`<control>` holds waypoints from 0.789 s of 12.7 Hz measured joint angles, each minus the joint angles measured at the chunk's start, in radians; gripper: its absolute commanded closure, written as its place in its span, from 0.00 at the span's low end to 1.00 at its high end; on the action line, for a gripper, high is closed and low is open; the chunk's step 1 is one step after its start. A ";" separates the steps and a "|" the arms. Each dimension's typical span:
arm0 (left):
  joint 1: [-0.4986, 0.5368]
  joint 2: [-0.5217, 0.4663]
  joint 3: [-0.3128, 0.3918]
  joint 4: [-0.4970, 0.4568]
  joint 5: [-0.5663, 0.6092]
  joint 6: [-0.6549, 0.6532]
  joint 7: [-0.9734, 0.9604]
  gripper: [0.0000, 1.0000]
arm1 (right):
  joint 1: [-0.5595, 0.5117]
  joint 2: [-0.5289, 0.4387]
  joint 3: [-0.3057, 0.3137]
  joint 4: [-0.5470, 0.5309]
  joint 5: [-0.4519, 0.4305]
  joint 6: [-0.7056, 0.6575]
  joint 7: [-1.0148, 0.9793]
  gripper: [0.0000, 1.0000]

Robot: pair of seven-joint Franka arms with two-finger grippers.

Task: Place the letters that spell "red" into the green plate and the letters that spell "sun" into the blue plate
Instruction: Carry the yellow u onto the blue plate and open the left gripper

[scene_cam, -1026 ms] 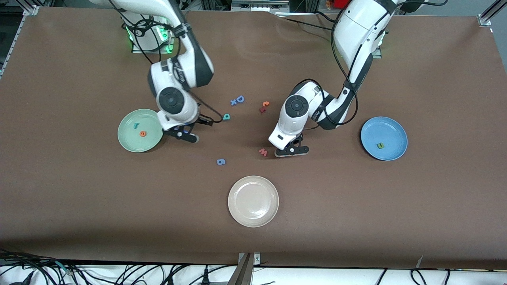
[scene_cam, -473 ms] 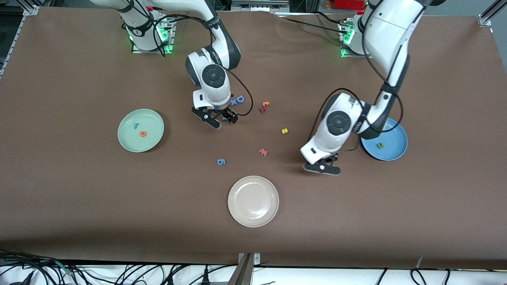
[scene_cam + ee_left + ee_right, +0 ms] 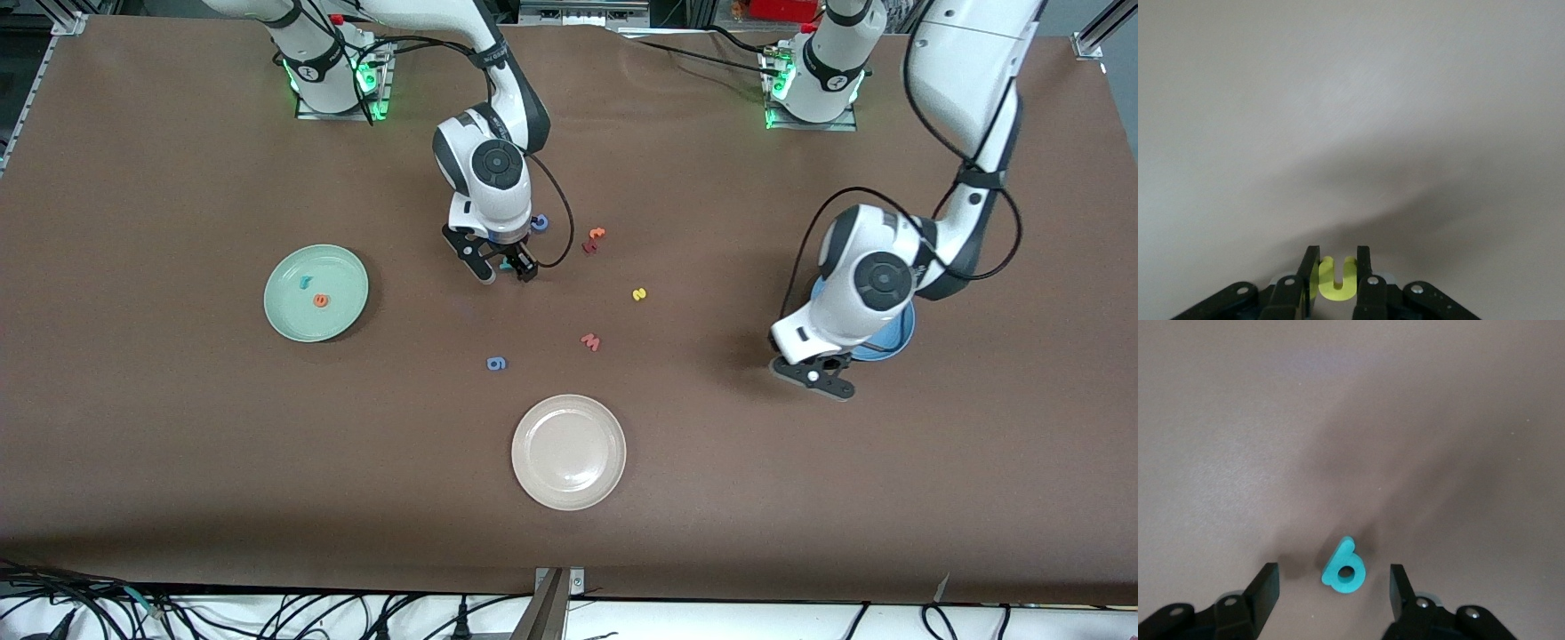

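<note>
Green plate [image 3: 316, 293]: round, pale mint, on the desk [image 3: 178, 444] toward the right arm's end; holds a teal r [image 3: 305, 282] and an orange e [image 3: 321, 300].
Blue plate [image 3: 900, 333]: toward the left arm's end, mostly hidden under the left arm.
Cream plate [image 3: 569, 452]: nearest the front camera, mid-desk.
Right claw [image 3: 503, 268]: low over the desk, jaws apart on either side of the teal 6 [image 3: 1344, 569], which lies flat between them, touching neither.
Left claw [image 3: 825, 378]: just beside the blue plate's rim, closed on a yellow u [image 3: 1337, 279].
Loose pieces: yellow s [image 3: 638, 294] mid-desk; pinkish-red w [image 3: 590, 341] nearer the camera than it; blue 9-like piece [image 3: 496, 363] nearer the cream plate; two small reddish-orange pieces [image 3: 593, 240] beside the right claw.
</note>
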 measured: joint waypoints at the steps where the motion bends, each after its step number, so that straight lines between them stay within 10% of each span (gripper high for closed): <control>1: 0.032 -0.017 0.001 -0.024 0.000 -0.005 0.064 0.81 | 0.000 0.000 0.000 0.000 0.000 0.000 0.005 0.33; 7: 0.194 -0.040 0.002 -0.093 0.000 -0.037 0.328 0.81 | 0.000 0.006 -0.001 -0.010 0.010 0.000 0.059 0.41; 9: 0.198 -0.040 0.001 -0.111 0.000 -0.037 0.335 0.50 | 0.000 0.012 -0.002 -0.010 0.038 0.000 0.060 0.43; 10: 0.198 -0.039 -0.002 -0.117 0.000 -0.038 0.335 0.01 | 0.000 0.012 -0.002 -0.010 0.048 0.001 0.060 0.43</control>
